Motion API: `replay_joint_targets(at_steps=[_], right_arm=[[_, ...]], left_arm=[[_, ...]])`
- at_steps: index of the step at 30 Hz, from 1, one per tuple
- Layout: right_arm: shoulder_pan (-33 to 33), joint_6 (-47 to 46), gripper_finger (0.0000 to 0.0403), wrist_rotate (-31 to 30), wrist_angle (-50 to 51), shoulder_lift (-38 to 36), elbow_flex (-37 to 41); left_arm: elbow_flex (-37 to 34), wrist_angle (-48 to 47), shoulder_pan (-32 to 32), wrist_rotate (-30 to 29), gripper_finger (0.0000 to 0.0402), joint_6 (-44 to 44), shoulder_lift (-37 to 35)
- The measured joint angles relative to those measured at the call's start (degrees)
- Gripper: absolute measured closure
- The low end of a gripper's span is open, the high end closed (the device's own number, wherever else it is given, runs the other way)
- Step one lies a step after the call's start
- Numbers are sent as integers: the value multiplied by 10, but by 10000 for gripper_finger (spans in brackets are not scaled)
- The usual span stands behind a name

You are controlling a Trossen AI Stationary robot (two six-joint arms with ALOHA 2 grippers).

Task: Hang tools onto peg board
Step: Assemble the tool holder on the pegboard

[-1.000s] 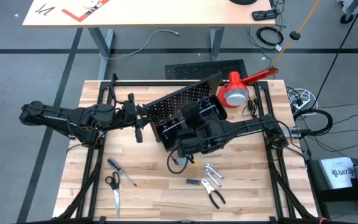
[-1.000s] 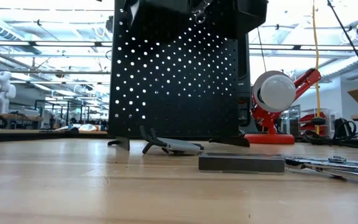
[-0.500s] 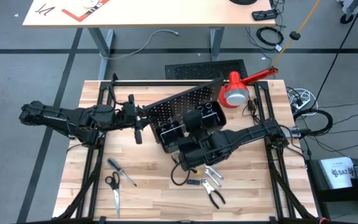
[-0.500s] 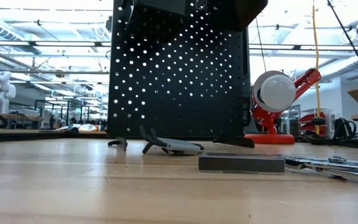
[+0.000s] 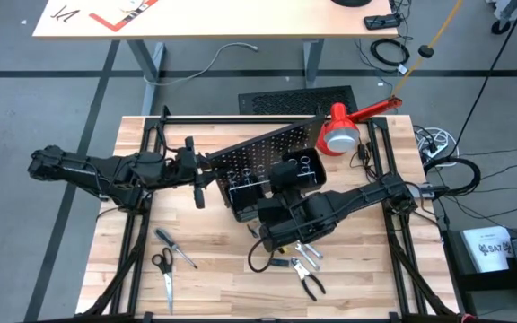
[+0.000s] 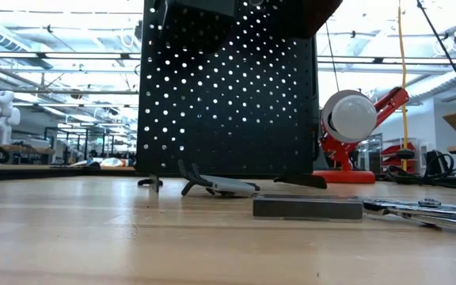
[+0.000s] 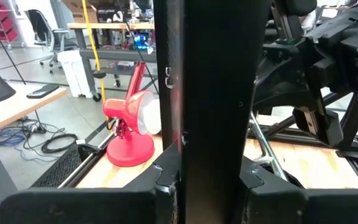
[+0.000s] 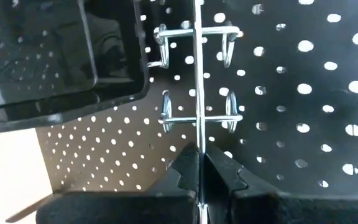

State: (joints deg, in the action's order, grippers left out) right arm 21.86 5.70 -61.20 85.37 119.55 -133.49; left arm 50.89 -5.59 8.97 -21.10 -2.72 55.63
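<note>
1. Wooden slats make up your worktop [image 5: 214,274], with grey floor around it and a red-and-white lamp [image 5: 339,135] at its far right corner
2. You have the peg board [image 5: 257,154] standing upright near the worktop's middle, angled across it; in the low view its feet rest on the wood
3. Your left tool [image 7: 201,177] is at the board's left end, fingers closed on either side of the panel's edge, so it grips the peg board itself
4. Your right tool [image 8: 199,157] is on the near side of the board, pointed at its face, pinched fully together on a thin metal rod [image 8: 199,93]
5. That rod runs straight out from the fingertips across two pairs of silver rings [image 8: 194,37], just beside a black bin [image 8: 61,56]; you cannot tell whether it passes through a ring or only lies in front
6. Loose on the worktop's near left you have a screwdriver [image 5: 176,248] and scissors [image 5: 163,269], close together
7. Near right of centre, a wrench [image 5: 307,248] and pliers [image 5: 311,285] lie below the right arm
</note>
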Motion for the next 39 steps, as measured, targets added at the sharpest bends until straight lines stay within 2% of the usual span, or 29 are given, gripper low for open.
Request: replay_joint_targets(at_steps=[3, 6, 7, 10, 13, 17, 22, 29, 33, 39], right_arm=[[3, -14, 402, -3, 0, 0, 0], [2, -12, 402, 35, 5, 0, 0], [2, -14, 402, 31, 9, 0, 0], [8, -33, 403, -29, 10, 5, 0], [8, -28, 403, -42, 17, 9, 0], [6, 39, 403, 47, 34, 13, 0], [2, 119, 403, 121, 32, 10, -1], [7, 236, 402, 131, 30, 12, -1], [8, 296, 402, 97, 26, 12, -1], [8, 353, 402, 91, 15, 12, -1]], left_arm=[[0, 2, 0, -1, 332, 0, 0], [0, 2, 0, -1, 332, 0, 0], [0, 2, 0, -1, 332, 0, 0], [0, 3, 2, -2, 332, 0, 0], [0, 4, 1, -2, 332, 0, 0], [0, 4, 2, -2, 332, 0, 0], [0, 4, 2, 0, 332, 0, 0], [0, 4, 1, -1, 332, 0, 0], [0, 5, 1, -2, 332, -1, 1], [0, 4, 1, -2, 332, -3, 1]])
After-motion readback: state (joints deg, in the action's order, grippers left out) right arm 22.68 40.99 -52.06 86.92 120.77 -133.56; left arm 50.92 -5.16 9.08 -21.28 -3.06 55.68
